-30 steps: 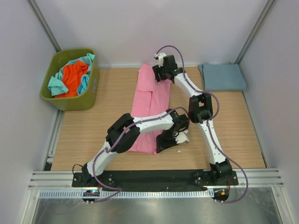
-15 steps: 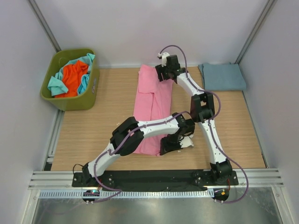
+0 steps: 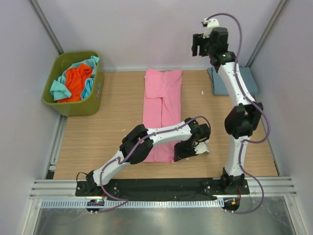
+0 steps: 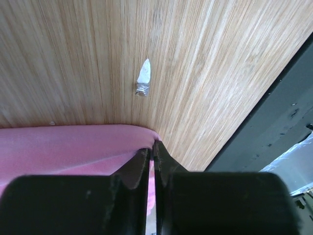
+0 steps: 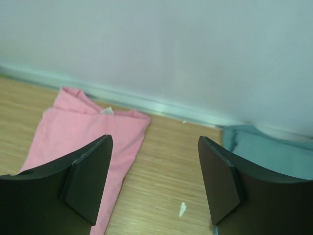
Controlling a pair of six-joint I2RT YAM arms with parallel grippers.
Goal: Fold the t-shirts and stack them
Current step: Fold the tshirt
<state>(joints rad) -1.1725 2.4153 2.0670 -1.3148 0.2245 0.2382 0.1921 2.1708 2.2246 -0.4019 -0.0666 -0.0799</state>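
Observation:
The pink t-shirt (image 3: pixel 161 105) lies as a long folded strip down the middle of the table. My left gripper (image 3: pixel 182 152) is shut on its near right corner, low at the table; the left wrist view shows pink cloth (image 4: pixel 73 147) pinched between the closed fingers. My right gripper (image 3: pixel 200 45) is open and empty, raised high near the back wall; its wrist view shows the shirt's collar end (image 5: pixel 93 127) below. A folded blue-grey t-shirt (image 3: pixel 244 81) lies at the back right. Orange (image 3: pixel 77 81) and teal (image 3: pixel 58 88) t-shirts are in the bin.
The olive-green bin (image 3: pixel 78 105) stands at the back left. A small white scrap (image 4: pixel 144 78) lies on the wood near the left gripper, and another (image 5: pixel 182 209) lies between the pink and blue-grey shirts. Walls close in the back and sides.
My right gripper left the shirt's far end and rose up and right toward the back wall. My left gripper moved right with the near corner, and the shirt now lies flatter.

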